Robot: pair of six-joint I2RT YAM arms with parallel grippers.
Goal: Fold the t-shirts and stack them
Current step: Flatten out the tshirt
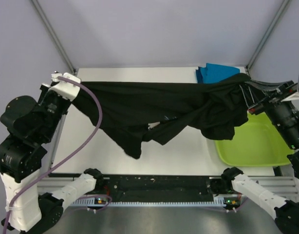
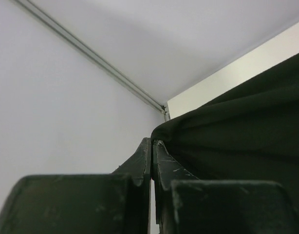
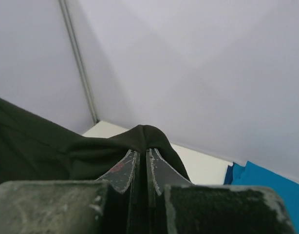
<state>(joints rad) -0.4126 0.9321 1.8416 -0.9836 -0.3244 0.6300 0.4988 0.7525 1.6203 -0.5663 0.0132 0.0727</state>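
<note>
Black cloth t-shirt (image 1: 154, 105), stretched sideways left of lime-green plastic tub (image 1: 256, 146); our left gripper (image 2: 152, 146), right gripper (image 3: 142, 153) clench opposite ends.

Lab enclosure: grey panels (image 1: 164, 29), metal struts (image 1: 52, 34).

Left claw (image 2: 152, 144): raised off surface, jaws pressed together, edge of black t-shirt (image 1: 154, 105) pinched at tips. Right claw (image 3: 143, 152): raised too, jaws likewise clamped on cloth fold. Both forearms angle inward, claws facing each other.
</note>
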